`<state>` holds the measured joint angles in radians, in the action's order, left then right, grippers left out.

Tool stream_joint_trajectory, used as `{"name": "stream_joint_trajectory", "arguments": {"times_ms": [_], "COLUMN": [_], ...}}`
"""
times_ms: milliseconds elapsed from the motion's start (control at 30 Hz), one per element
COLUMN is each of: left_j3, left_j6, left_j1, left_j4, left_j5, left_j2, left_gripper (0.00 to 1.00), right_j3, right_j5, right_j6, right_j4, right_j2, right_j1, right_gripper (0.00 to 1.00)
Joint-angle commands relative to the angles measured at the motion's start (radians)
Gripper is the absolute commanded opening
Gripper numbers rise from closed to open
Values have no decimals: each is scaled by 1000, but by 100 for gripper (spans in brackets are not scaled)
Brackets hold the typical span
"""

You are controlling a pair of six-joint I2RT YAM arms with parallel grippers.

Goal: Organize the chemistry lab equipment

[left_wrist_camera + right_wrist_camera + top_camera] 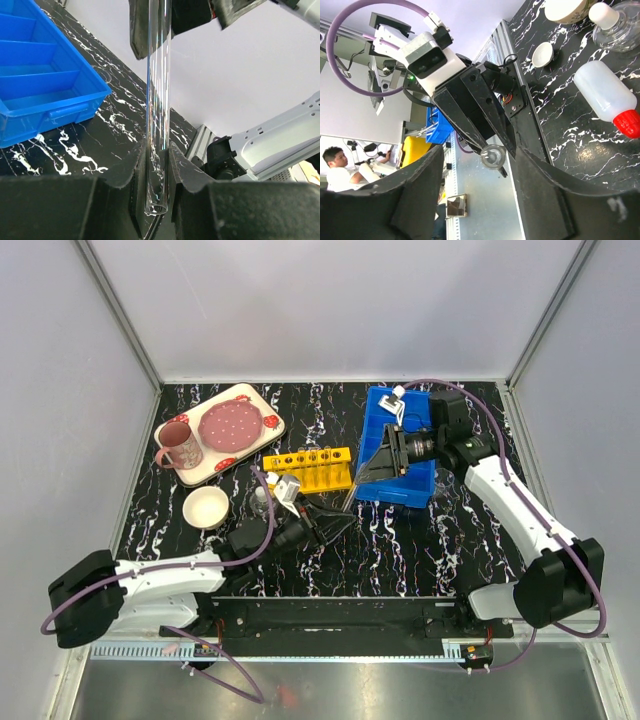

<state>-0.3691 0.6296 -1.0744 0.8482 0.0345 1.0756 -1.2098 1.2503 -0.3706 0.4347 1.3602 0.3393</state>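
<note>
Above the black marbled table [400, 550], near the yellow rack [308, 468], the left gripper [157, 165] clamps a clear test tube [159, 75] (by one end). The right gripper [479, 152] straddles the other end, jaws apart, not touching.

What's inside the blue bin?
The blue bin compartments the left wrist shows look empty. From above, the right gripper covers much of it, so the rest is hidden.

test tube [159, 75]: top cut off | flask [618, 34]: right edge cropped | bowl [563, 10]: top cropped
</note>
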Motion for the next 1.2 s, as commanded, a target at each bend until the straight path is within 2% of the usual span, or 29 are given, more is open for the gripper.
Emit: {"name": "stream_joint_trajectory", "arguments": {"times_ms": [0, 67, 200, 400, 633, 800, 933, 967, 1067, 1100, 1167], "left_j3": [-63, -67, -70, -77, -76, -65, -56, -50, -31, -27, -22], "left_j6": [15, 18, 25, 32, 35, 36, 30, 28, 10, -1, -45], "left_j1": [-1, -2, -7, -10, -10, -10, -10, -10, -9, -7, -6], "left_j4": [121, 126, 138, 120, 92, 95, 81, 71, 20, -6, -134], "left_j5": [10, 15, 27, 35, 47, 56, 79, 87, 123, 133, 179], "left_j2": [29, 40, 60, 64, 53, 41, 12, -6, -72, -98, -197], "left_gripper": [15, 15, 15, 15, 17, 23, 35, 44, 60, 69, 79], "right_j3": [22, 24, 16, 1, -22, -62, -97, -109, -151, -166, -219], "right_j5": [3, -17, -58, -115, -135, -147, -164, -167, -192, -213, -251], "right_j6": [-42, -36, -11, 38, 67, 127, 179, 189, 243, 292, 355], "right_j4": [-71, -71, -59, -47, -33, 15, 50, 61, 117, 140, 211], "right_j2": [-22, -32, -46, -50, -36, -13, -7, -4, 2, 8, 14], "right_j1": [1, 1, 0, 0, 0, 1, 1, 1, 1, 0, 0], "right_gripper": [62, 56, 32, 32, 38, 28, 20, 19, 19, 19, 19]}}
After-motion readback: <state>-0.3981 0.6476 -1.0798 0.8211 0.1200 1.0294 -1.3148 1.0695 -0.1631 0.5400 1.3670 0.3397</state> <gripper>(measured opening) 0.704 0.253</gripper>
